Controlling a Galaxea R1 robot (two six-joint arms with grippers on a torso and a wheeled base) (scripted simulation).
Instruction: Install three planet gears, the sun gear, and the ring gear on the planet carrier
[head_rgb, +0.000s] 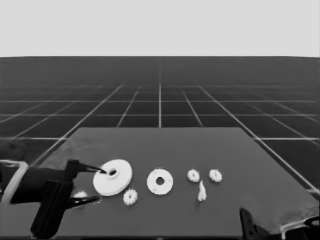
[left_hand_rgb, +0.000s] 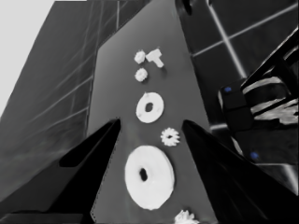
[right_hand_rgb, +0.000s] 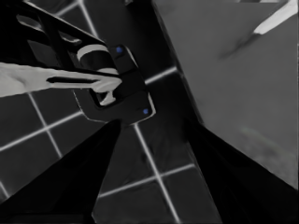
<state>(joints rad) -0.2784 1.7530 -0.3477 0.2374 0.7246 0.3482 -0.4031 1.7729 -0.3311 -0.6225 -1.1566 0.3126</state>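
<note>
White toothed planet gear (head_rgb: 130, 197) lies beside thick ring gear (head_rgb: 113, 177).

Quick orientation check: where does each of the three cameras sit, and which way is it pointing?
Head view: above the table's near side, looking across it; left gripper at the left end, right arm at the lower right corner.
Left wrist view: on the waiting left arm, looking along the table; its fingers apart.
Right wrist view: on the parked right arm, looking at a table corner and floor grid; its fingers apart.
Shared by head and left wrist: larger round part, smaller round part, gears, thin white piece.
</note>
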